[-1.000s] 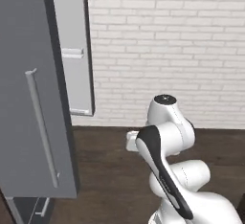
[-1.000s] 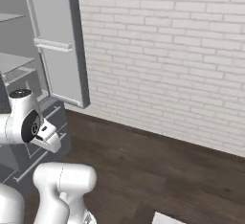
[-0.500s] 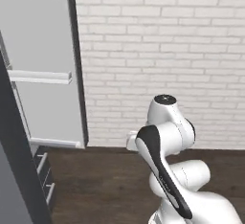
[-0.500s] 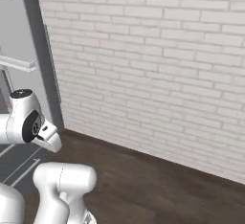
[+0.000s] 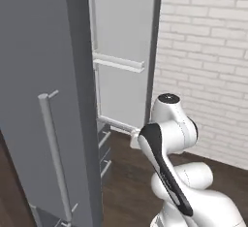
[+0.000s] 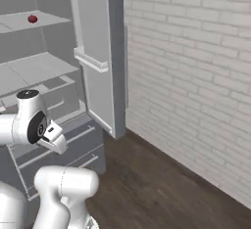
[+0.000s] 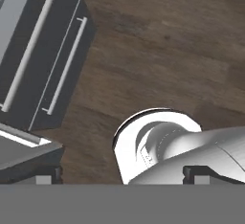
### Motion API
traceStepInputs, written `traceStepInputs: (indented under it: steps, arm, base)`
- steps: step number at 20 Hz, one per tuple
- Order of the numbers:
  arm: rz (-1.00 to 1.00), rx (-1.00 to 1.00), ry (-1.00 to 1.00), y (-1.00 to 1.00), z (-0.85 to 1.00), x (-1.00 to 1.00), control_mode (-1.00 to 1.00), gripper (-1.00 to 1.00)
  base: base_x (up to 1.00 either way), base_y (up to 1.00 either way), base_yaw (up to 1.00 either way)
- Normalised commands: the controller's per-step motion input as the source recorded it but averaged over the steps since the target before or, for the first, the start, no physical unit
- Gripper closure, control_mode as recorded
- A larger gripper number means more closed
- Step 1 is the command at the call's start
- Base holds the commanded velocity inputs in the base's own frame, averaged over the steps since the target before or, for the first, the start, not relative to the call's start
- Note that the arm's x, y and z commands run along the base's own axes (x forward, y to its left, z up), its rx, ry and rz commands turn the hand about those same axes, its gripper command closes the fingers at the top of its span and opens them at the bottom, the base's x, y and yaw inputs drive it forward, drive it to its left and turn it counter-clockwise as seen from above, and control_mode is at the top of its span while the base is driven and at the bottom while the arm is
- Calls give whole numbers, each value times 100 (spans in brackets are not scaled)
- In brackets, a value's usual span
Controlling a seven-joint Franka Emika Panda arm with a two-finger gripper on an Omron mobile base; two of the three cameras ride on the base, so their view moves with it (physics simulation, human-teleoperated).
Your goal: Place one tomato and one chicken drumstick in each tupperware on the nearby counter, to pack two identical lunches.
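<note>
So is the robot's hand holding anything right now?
No, nothing. The gripper is open, with nothing between its tips. A tomato sits on a fridge shelf.

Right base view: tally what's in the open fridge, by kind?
tomato: 1
shelves: 2
drawers: 2
door bins: 2
Total: 7
</note>
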Motion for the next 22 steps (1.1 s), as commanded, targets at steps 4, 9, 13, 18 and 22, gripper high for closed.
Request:
traceStepInputs:
  steps: [4, 9, 13, 18, 22]
  arm:
    - [0, 0, 0, 0, 0, 0, 100, -100]
    - [0, 0, 0, 0, 0, 0, 100, -100]
    - [0, 0, 0, 0, 0, 0, 100, -100]
    - [0, 0, 0, 0, 0, 0, 100, -100]
    - [0, 0, 0, 0, 0, 0, 100, -100]
  base:
    - [100, -73, 34]
    - [90, -69, 28]
    - [-18, 17, 35]
    - [-7, 4, 57]
    - [40, 0, 39]
